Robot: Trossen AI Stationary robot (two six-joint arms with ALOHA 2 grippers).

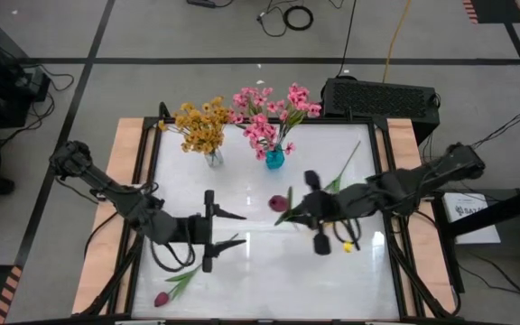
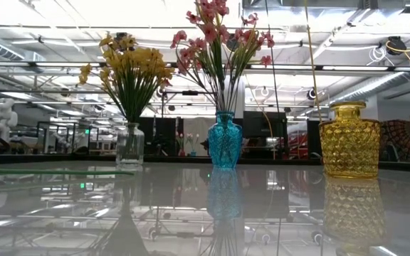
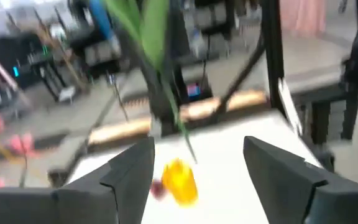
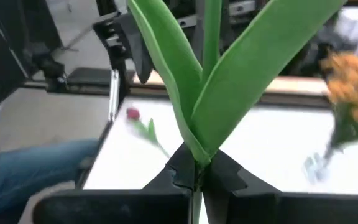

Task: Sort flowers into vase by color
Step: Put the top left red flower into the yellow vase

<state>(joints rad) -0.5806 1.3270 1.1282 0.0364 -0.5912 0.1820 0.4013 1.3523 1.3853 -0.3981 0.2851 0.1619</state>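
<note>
two filled vases (image 1: 213, 158) (image 1: 274, 158) at the table's (image 1: 260, 289) back; one tulip (image 1: 163, 298) front-left

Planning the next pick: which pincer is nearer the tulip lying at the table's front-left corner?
Left. The left pincer hovers open just up-right of that tulip; the right pincer, shut on another tulip, is farther off.

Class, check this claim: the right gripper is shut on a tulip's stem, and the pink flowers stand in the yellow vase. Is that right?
Not quite. The right gripper is shut on the tulip stem, but the pink flowers stand in the blue vase, not the yellow vase, which holds no pink blossoms. The low view shows it.
</note>
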